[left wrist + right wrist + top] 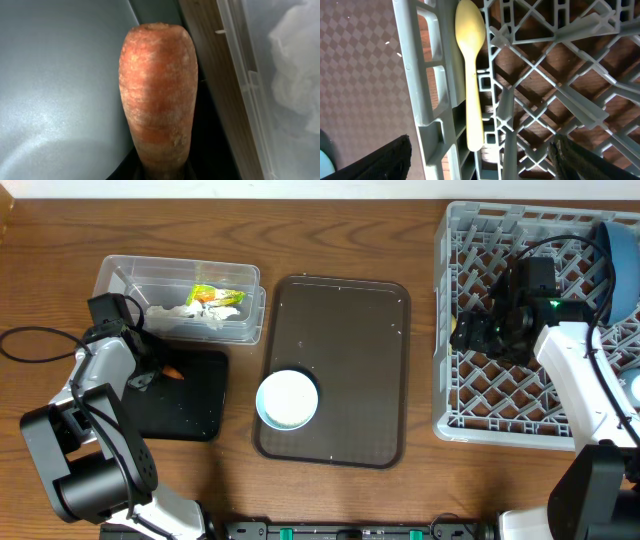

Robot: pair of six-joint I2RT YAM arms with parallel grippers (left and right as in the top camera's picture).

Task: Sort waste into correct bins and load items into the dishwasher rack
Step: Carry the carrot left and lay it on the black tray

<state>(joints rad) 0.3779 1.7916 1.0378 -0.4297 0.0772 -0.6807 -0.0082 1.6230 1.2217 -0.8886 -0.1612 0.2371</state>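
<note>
Left pincer (158, 370) grips carrot (157, 95) over black tray (195, 412); right pincer (470, 332) open above rack (450, 300); spoon (470, 75), plate (618, 265) racked; wrapper (212, 295), tissue (190, 315) in tub (115, 275) upper left; bowl (288, 400), lower centre, outstanding.

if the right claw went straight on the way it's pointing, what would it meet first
Most likely the cream spoon, lying in the grey rack just ahead of the open right claw. Depth is unclear, so a rack rib might catch a finger first.
</note>
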